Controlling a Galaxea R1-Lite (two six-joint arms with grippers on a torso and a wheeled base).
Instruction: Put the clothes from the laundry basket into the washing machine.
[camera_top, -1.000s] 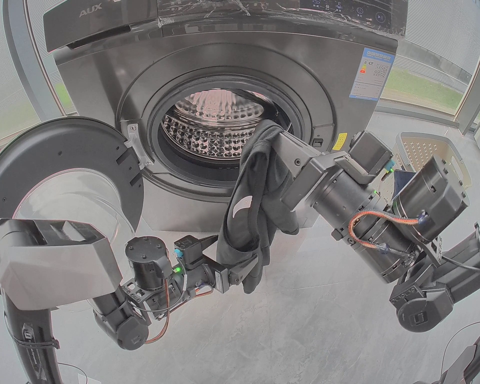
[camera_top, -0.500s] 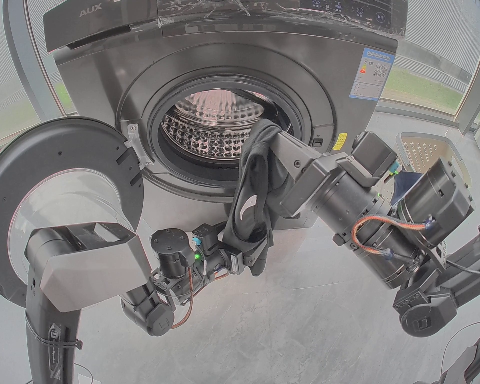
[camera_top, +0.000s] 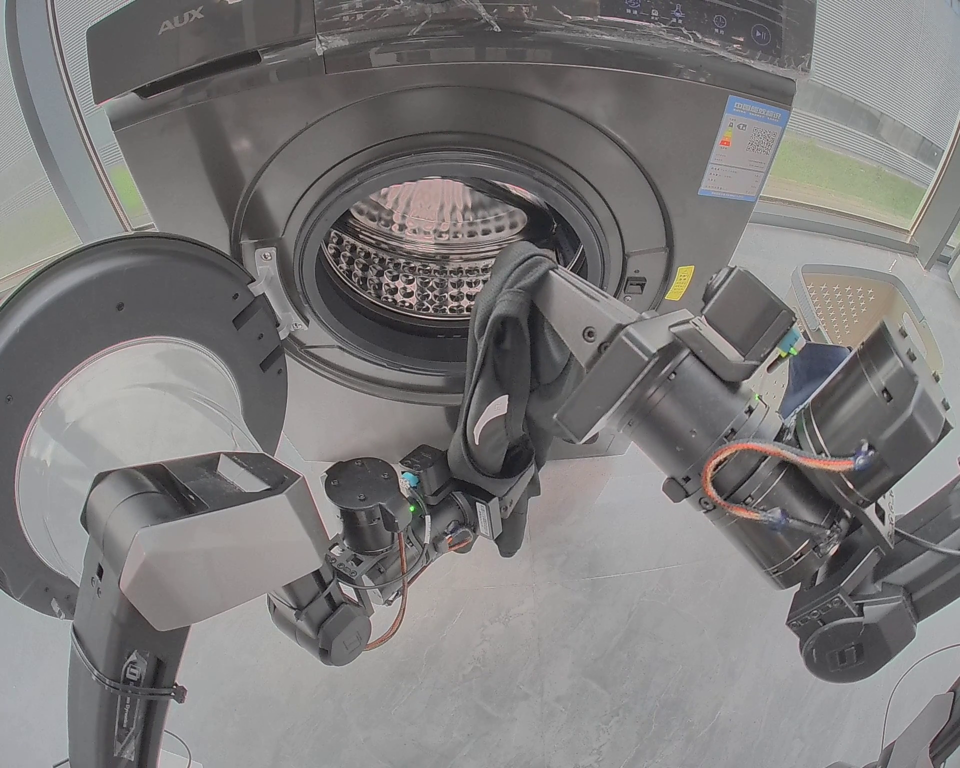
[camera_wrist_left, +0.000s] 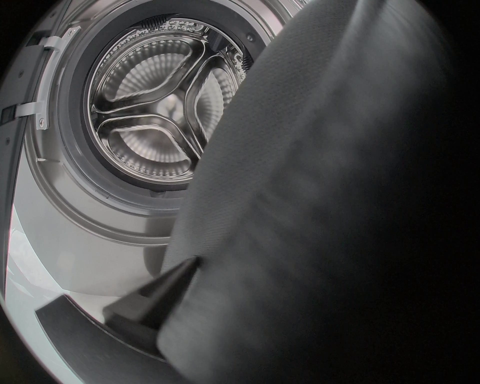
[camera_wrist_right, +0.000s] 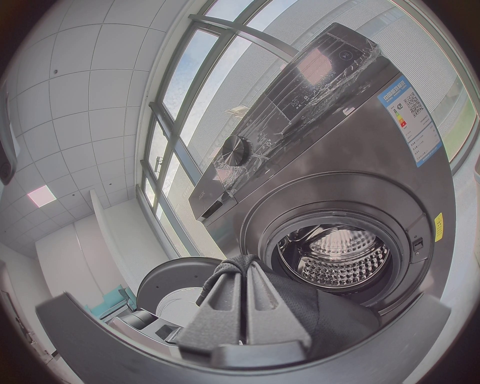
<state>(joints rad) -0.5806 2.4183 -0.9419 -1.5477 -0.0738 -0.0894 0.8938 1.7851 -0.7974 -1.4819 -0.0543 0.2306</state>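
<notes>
we find the right gripper (camera_top: 540, 272) just in front of the drum opening (camera_top: 430, 255) of the washing machine (camera_top: 650, 160), at the opening's lower right edge. its jaws are pressed together, pinching the top fold of a black garment (camera_top: 505, 400). the garment hangs down from there across the machine's front. the left gripper (camera_top: 505, 497) sits at the garment's lower end, below the opening. cloth covers it, and we cannot tell whether it is clamped on the fabric or merely against it. the door (camera_top: 130, 300) stands swung wide to the left of the opening. the laundry basket (camera_top: 860, 300) lies to the right of the machine with a blue item (camera_top: 808, 365) in it.

risks, in our judgement:
- the bulk of the garment appears to be outside the rim, so a release here would drop it to the floor (camera_top: 600, 650) in front of the machine.
- if the top goes in while the lower end trails, the tail could drape over the door seal (camera_top: 400, 345).
- if both grippers hold and the arms part, the cloth could be stretched or pulled out of the narrow pinch.
- the right arm is close to the rim, so a misjudged push could strike the seal.
</notes>
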